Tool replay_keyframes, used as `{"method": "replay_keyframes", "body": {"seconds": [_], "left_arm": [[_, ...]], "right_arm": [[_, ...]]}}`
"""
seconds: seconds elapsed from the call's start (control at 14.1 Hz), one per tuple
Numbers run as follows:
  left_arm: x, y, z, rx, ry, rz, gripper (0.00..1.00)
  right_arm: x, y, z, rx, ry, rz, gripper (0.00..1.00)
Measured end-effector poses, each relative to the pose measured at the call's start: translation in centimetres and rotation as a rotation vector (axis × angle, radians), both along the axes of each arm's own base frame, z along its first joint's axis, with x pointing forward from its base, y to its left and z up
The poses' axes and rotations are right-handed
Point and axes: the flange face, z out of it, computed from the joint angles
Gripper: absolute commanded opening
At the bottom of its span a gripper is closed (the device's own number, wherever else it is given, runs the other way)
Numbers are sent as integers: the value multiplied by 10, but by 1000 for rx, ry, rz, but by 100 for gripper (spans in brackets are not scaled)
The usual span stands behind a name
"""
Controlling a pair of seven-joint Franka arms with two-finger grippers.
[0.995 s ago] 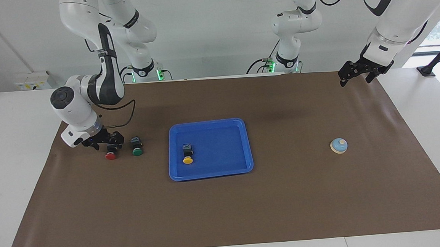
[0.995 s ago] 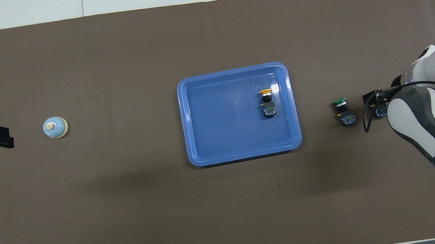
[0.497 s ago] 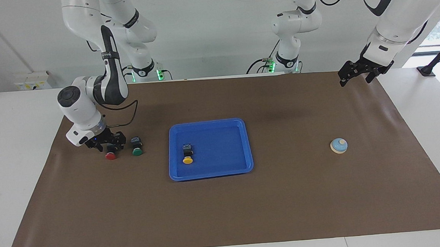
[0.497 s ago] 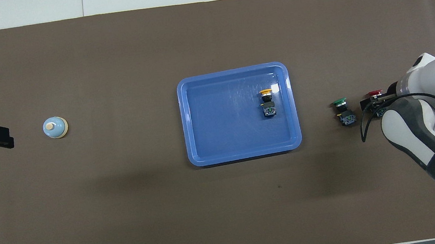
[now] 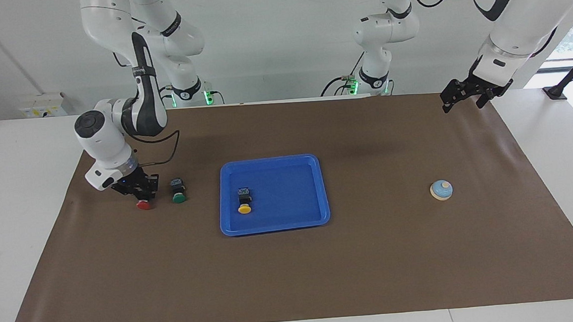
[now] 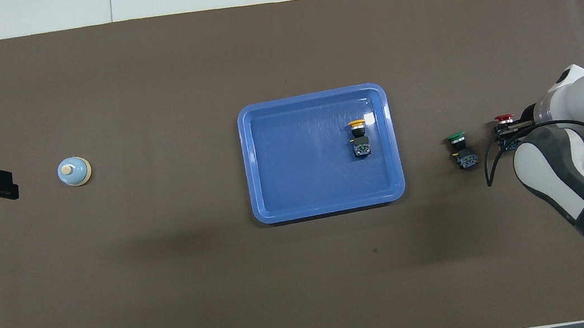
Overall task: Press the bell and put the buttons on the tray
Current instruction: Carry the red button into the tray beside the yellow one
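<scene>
My right gripper (image 5: 143, 191) is down at the table and shut on the black body of the red button (image 5: 144, 204), whose cap (image 6: 504, 118) shows just past the fingers in the overhead view. Beside it, toward the tray, lies the green button (image 5: 178, 194). The yellow button (image 5: 244, 203) lies inside the blue tray (image 5: 288, 190) at mid-table. The light-blue bell (image 5: 441, 190) stands alone toward the left arm's end. My left gripper (image 5: 463, 101) waits open in the air over the mat's edge at that end, holding nothing.
A brown mat (image 5: 372, 255) covers the table, with white tabletop around it. The right arm's white elbow (image 6: 580, 165) hangs over the mat's corner near the buttons.
The right gripper's fingers have closed on the red button's body, and its wrist shifted a little so that the red cap now shows from above. The left arm has not moved.
</scene>
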Motion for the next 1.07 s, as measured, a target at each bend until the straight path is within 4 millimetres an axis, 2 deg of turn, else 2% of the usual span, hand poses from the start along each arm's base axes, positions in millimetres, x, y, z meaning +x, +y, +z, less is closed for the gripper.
{"method": "replay_keyframes", "body": {"seconds": [0.07,0.14,0.21,0.28,0.36,0.43,0.64,0.71,0.78,0.92,1.07], "left_arm": [[0,0,0,0,0,0,100],[0,0,0,0,0,0,100],[0,0,0,0,0,0,100],[0,0,0,0,0,0,100],[0,0,0,0,0,0,100],[0,0,0,0,0,0,100],[0,0,0,0,0,0,100],[0,0,0,0,0,0,100],[0,0,0,0,0,0,100],[0,0,0,0,0,0,100],[0,0,0,0,0,0,100]], "right_arm": [[13,8,20,2,14,-15,0],[28,27,46,2,23,-37,0],[43,54,71,2,27,-56,0],[54,87,92,3,25,-60,0],[61,127,105,6,19,-42,0],[62,167,107,8,16,-15,0],[54,282,80,2,41,24,0],[52,315,69,1,45,25,0],[53,340,60,0,48,26,0],[56,365,43,-2,56,35,0],[58,379,32,12,29,32,0]]}}
